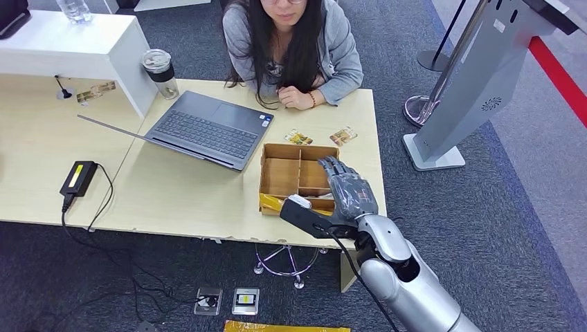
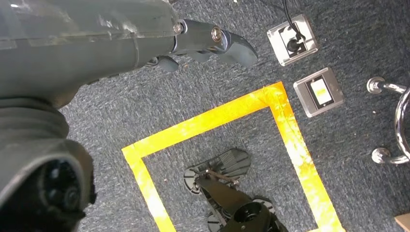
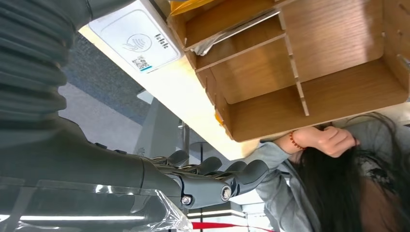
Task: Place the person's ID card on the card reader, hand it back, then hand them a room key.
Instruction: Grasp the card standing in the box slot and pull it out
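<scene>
Head view: right hand (image 1: 349, 190) hovers over the wooden tray (image 1: 280, 176), fingers loosely spread, holding nothing. Two cards (image 1: 299, 137) lie on the desk (image 1: 173, 190) between the tray and the person (image 1: 291, 48), well clear of the hand; which one is the ID I cannot tell. One laptop (image 1: 208, 128), one cup (image 1: 160, 71). Left wrist view: left hand (image 2: 208, 43) hangs over carpet, fingers extended, empty. Right wrist view: one white card reader (image 3: 135, 41) just beside the tray, nothing on it. Risk: the hand catching the tray wall while reaching for the cards and shoving the tray.
</scene>
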`<state>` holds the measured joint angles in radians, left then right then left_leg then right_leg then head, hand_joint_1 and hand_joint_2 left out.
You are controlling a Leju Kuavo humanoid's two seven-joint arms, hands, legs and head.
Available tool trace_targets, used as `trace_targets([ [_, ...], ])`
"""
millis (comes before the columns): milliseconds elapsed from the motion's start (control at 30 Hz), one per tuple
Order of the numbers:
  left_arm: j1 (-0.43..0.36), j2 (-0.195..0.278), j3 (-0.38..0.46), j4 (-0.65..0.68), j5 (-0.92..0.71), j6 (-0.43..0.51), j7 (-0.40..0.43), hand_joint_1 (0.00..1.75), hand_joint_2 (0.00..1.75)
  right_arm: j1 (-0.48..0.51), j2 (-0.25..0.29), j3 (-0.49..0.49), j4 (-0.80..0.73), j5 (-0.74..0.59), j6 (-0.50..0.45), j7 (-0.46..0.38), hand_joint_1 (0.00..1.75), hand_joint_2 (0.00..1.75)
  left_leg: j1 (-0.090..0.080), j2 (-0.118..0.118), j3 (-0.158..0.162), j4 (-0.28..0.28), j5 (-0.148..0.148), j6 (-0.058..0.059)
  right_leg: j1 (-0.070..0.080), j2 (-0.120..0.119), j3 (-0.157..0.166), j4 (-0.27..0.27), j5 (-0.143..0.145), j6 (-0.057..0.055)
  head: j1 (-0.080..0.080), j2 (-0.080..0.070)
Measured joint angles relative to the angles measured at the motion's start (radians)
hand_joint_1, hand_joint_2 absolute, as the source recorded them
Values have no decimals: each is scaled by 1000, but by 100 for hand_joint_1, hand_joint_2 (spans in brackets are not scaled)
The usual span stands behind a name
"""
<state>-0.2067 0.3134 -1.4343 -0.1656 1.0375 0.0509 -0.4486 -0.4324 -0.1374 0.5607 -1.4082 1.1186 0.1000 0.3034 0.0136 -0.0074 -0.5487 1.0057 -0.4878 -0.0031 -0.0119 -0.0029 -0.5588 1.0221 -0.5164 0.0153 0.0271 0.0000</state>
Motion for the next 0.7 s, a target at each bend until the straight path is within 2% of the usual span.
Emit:
trace_targets([
  [267,0,-1,0,0,11,14,2,0,0,23,0,14,-10,-9,-1,-28,0,175,0,0,0,0,0,0,0,0,0,0,0,0,0,0],
  [700,0,-3,2,0,20,25,20,0,0,24,0,24,41,7,-94,-35,0,175,0,0,0,0,0,0,0,0,0,0,0,0,0,0],
])
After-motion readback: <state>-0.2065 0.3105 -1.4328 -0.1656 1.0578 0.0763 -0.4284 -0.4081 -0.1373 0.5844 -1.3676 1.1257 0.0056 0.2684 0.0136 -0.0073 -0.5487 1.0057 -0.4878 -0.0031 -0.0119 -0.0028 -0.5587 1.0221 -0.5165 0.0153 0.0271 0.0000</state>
